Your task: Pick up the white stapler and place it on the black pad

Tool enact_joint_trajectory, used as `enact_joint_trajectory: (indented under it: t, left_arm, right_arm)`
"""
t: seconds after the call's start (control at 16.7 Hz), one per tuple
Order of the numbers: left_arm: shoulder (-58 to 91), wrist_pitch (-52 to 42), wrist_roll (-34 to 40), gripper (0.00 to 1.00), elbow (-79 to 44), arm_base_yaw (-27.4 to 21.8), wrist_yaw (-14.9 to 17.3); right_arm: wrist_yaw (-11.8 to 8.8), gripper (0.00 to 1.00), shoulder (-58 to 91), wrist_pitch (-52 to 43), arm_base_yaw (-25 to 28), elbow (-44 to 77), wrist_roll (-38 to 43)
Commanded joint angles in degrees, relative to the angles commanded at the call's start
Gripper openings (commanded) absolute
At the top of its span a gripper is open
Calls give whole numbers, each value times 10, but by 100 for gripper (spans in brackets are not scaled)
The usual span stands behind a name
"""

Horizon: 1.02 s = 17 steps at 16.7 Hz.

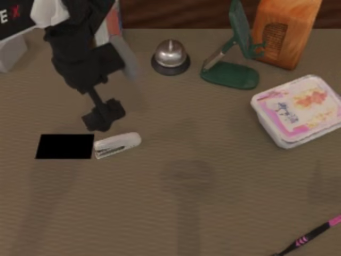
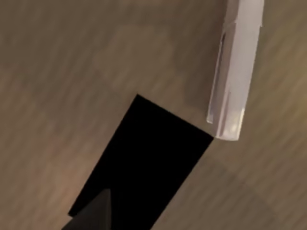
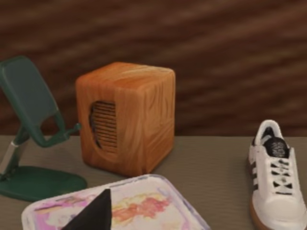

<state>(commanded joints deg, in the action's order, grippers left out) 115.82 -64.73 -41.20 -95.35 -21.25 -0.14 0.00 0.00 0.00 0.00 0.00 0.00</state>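
Observation:
The white stapler (image 1: pixel 117 145) lies flat on the table, its left end touching the right edge of the black pad (image 1: pixel 65 146); it rests beside the pad, not on it. My left gripper (image 1: pixel 104 117) hovers just behind the stapler and the pad's right end, open and holding nothing. In the left wrist view the stapler (image 2: pixel 235 72) and the pad (image 2: pixel 144 163) lie below, and one dark fingertip (image 2: pixel 93 215) shows over the pad. My right arm is outside the top view; one fingertip (image 3: pixel 93 213) shows in its wrist view.
At the back stand a silver bell (image 1: pixel 170 55), a green hinged stand (image 1: pixel 230 72) and a wooden box (image 1: pixel 285 29). A lidded plastic container (image 1: pixel 298 109) sits at the right, a pink-black pen (image 1: pixel 311 237) at the front right. A white shoe (image 3: pixel 276 177) shows beside the box.

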Motion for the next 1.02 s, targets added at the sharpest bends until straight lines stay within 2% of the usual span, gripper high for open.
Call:
enact_joint_trajectory:
  t: [0.24, 0.66, 1.02]
  left_arm:
    - [80, -41, -31, 100, -79, -16, 0]
    - [87, -41, -33, 100, -83, -15, 0]
    - [126, 76, -35, 100, -8, -16, 1]
  right_arm:
    - [0, 100, 0, 0, 0, 0, 0]
    - [0, 100, 0, 0, 0, 0, 0]
    - [0, 100, 0, 0, 0, 0, 0]
